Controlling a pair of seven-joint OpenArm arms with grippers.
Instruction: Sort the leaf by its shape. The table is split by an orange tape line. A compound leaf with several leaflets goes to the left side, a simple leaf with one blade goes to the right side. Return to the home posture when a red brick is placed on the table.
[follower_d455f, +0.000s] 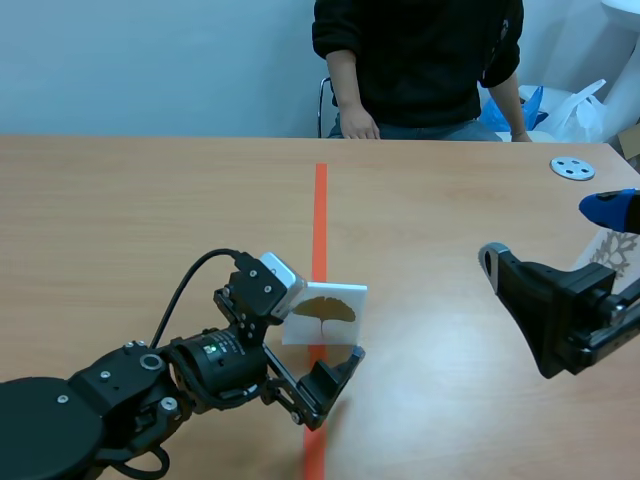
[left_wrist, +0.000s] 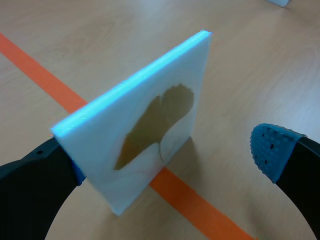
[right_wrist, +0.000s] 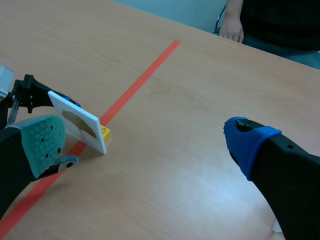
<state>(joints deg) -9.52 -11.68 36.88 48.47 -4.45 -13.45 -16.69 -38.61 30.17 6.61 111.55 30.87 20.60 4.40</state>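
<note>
Leaf card stands on the tape line — between fingers of the left end effector.

A white card bearing one brown, fan-shaped, single-bladed leaf stands upright on edge over the orange tape line, midway between the table's side edges, nearer its near edge.

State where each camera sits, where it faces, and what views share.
Scene view: between left arm and right arm, both visible, facing a seated person across the wooden table.
Left wrist: left arm, down past its fingers at a white card bearing a brown fan-shaped leaf.
Right wrist: right arm, past its fingers toward that card, which all three share.
</note>
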